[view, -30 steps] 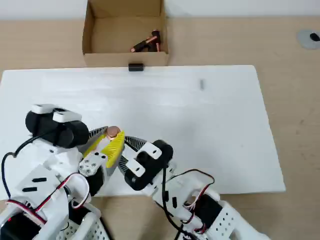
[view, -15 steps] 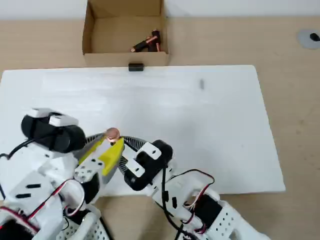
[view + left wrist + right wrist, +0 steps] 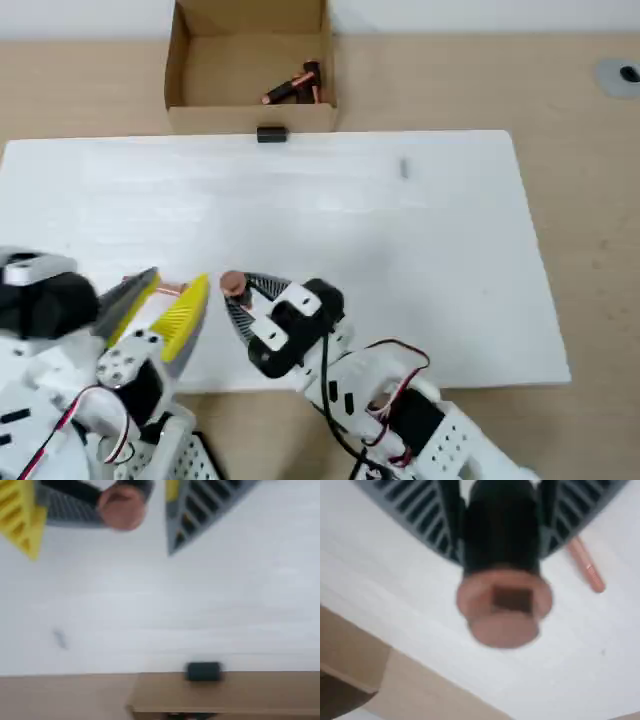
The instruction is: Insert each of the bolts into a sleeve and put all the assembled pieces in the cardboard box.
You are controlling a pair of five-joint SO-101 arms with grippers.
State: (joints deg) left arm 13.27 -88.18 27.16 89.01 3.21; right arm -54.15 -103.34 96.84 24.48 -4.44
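Right gripper fingers clenched on the sleeve, copper flange poking past the tips. Left gripper fingers spread and empty, with the bolt lying loose on the white mat between them. The bolt looks light, stiff, smooth and likely to roll, so I'd pinch mid-shank and leave the end free.

Wooden table (white mat, cardboard box)
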